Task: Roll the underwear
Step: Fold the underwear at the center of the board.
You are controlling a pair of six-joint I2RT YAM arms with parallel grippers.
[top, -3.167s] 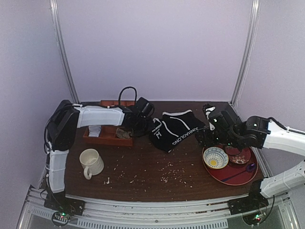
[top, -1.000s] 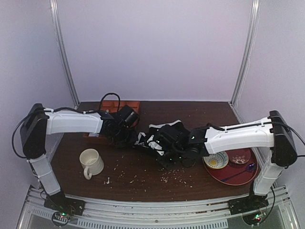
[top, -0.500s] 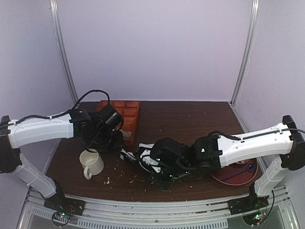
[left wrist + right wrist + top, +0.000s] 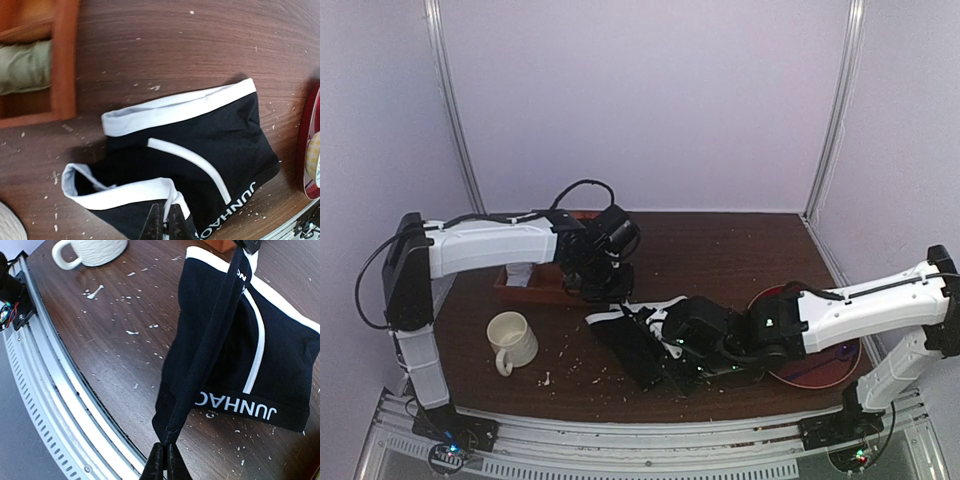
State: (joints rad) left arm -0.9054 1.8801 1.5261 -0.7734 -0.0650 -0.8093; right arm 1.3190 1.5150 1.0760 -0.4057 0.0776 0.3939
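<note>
Both grippers are clenched on the underwear. Left gripper pinches the white-edged hem at its fingertips; the garment spreads directly ahead of it on the table. Right gripper pinches the black waistband, which stretches taut away from its fingertips. Only the wrist views resolve the lettering: "JUNHAO…", cut off in both. The top external view shows the garment as a dark mass between the two grippers, possibly more than one piece. Left of the left gripper: wooden tray. Beyond the right gripper's reach, far left: white mug.
</note>
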